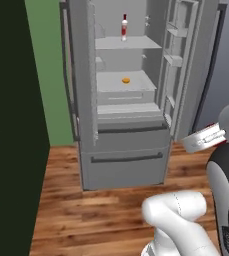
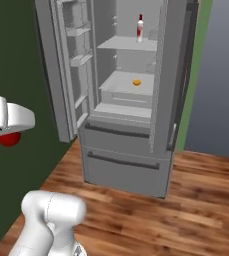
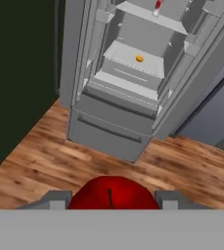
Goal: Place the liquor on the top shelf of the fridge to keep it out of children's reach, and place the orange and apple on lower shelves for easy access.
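Carrying the apple (image 3: 113, 193) is the step in hand. In the left base view, the liquor (image 1: 124, 26) stands on the top shelf (image 1: 131, 43) of the fridge (image 1: 126, 165) and the orange (image 1: 126, 80) lies on a lower shelf. In the right base view, the doors stand wide, leaving a clear way in over bare floor (image 2: 186, 210). In the hand view, the end effector (image 3: 112, 201) grips the apple, well short of the cavity; next, advance and enter between the door racks.

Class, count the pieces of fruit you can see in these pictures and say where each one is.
2. The orange lies on a lower shelf inside the fridge; the apple sits between the hand's fingers, out over the floor.
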Robot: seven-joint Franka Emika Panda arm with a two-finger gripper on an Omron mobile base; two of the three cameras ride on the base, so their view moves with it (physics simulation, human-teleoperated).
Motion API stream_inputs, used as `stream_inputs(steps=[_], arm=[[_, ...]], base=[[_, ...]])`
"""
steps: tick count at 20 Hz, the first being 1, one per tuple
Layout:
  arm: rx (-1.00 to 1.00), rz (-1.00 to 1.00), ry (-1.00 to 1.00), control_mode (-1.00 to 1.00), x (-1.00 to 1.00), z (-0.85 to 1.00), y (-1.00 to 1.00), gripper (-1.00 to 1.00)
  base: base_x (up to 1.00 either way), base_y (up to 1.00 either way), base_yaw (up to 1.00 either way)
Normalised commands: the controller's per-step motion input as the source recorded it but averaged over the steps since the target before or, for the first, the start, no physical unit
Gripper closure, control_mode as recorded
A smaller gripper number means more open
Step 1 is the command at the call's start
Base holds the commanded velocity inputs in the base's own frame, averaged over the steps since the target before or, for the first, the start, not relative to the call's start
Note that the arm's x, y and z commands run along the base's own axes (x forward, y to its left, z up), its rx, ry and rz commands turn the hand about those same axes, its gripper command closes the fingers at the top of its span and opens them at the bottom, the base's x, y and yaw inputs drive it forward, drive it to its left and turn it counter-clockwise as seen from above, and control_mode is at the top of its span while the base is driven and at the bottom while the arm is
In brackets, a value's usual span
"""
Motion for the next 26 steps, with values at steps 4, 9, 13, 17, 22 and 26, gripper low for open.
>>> stream_inputs(steps=[4, 9, 13, 17, 22, 26], arm=[[0.0, 0.0, 0.0, 1.0, 0.0, 0.0, 0.0, 1.0], [0.0, 0.0, 0.0, 1.0, 0.0, 0.0, 0.0, 1.0], [0.0, 0.0, 0.0, 1.0, 0.0, 0.0, 0.0, 1.0], [0.0, 0.0, 0.0, 1.0, 0.0, 0.0, 0.0, 1.0], [0.0, 0.0, 0.0, 1.0, 0.0, 0.0, 0.0, 1.0], [0.0, 0.0, 0.0, 1.0, 0.0, 0.0, 0.0, 1.0]], base=[[0.61, -0.15, 0.03], [0.76, -0.01, 0.0], [0.79, -0.01, 0.0], [0.69, -0.08, 0.0], [0.55, -0.11, 0.0], [0.41, -0.14, -0.01]])
